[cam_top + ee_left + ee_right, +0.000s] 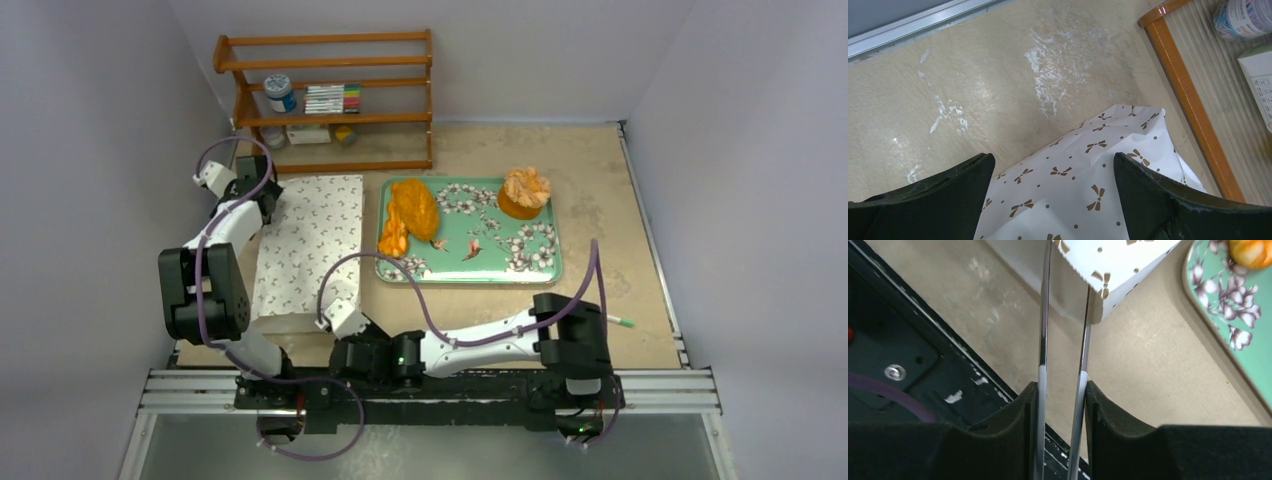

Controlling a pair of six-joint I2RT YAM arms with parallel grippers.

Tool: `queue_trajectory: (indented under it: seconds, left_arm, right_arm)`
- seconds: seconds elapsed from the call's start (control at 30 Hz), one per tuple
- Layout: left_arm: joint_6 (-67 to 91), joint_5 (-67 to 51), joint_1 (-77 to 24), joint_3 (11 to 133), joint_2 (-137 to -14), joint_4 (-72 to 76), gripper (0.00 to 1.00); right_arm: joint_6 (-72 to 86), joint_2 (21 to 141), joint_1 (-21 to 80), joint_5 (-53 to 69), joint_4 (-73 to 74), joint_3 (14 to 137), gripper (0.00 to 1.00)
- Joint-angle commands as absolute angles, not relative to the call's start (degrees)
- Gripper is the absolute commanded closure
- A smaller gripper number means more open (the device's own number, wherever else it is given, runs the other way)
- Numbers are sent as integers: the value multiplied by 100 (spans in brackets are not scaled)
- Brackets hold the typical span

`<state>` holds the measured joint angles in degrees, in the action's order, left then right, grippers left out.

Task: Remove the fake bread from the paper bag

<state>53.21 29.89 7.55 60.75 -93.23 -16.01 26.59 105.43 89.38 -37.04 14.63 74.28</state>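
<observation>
Paper bag (305,245) lies flat on the table (600,200), left of the green floral tray (500,255), with its long axis running from the near edge toward the wooden shelf (330,100). What is inside the bag cannot be seen in any view.

Fake bread (415,205): three orange pieces lie on the tray, well apart from both grippers. A broad lumpy loaf and a smaller piece (393,240) sit at its left end. A pale ruffled pastry (525,190) sits at the far edge.

Left gripper (1053,160): positioned over the far end of the bag, beside the shelf's base rail (1188,100). Its jaws stand wide apart. The bag's printed corner (1108,150) lies beneath the gap. No contact between the fingers (948,200) and the paper is visible.

Right gripper (1060,385): positioned low at the near end of the bag, close to the arm bases. Its jaws are clamped on two thin metal blades (1042,340) that extend forward side by side. The right-hand blade meets the bag's serrated edge (1093,285). The left-hand blade runs past the pale end face. Whether the blades pinch the paper cannot be determined. The tray rim (1243,315) and a bit of orange bread (1250,250) show to the right, clear of the blades.
</observation>
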Motion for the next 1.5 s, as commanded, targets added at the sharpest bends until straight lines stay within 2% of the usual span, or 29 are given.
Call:
queue_trajectory:
  seconds: [0.0,0.07,0.17,0.27,0.3,0.37,0.6,0.87,1.1,1.37,1.47]
  left_arm:
    - [5370,3230,577,6276,-9259,-1580,10]
    - [5321,3254,544,6292,-9248,-1604,10]
    - [5280,3331,474,6298,-9200,-1645,10]
    - [5260,3395,388,6293,-9159,-1656,10]
    - [5263,3407,360,6300,-9145,-1674,10]
    - [5264,3418,307,6325,-9128,-1714,10]
    - [5165,3485,172,6381,-8945,-1807,10]
    - [4965,3551,-289,6209,-8304,-1685,10]
    - [4836,3761,-536,6383,-8484,-1818,10]
    - [4887,3937,-536,6236,-8592,-1742,10]
    - [4870,3908,-536,6293,-8646,-1725,10]
  right_arm:
    - [2762,10446,9147,-3971,1863,7362,100]
    - [2700,10012,9108,-3524,1520,7007,100]
    - [2802,9602,9079,-3399,1748,7109,100]
    - [2537,9928,9146,-4550,2388,7717,100]
    - [2800,10227,9149,-4664,2942,8001,100]
    - [2701,10578,9158,-4930,3083,8083,100]
    - [2180,9920,9019,-4333,2471,7574,100]
    - [1033,9591,8033,-3565,1311,7256,100]
    - [42,10063,7081,-2848,428,7684,100]
    - [-194,10911,6734,-2576,215,8665,100]
    - [-41,10853,6752,-2717,263,8720,100]
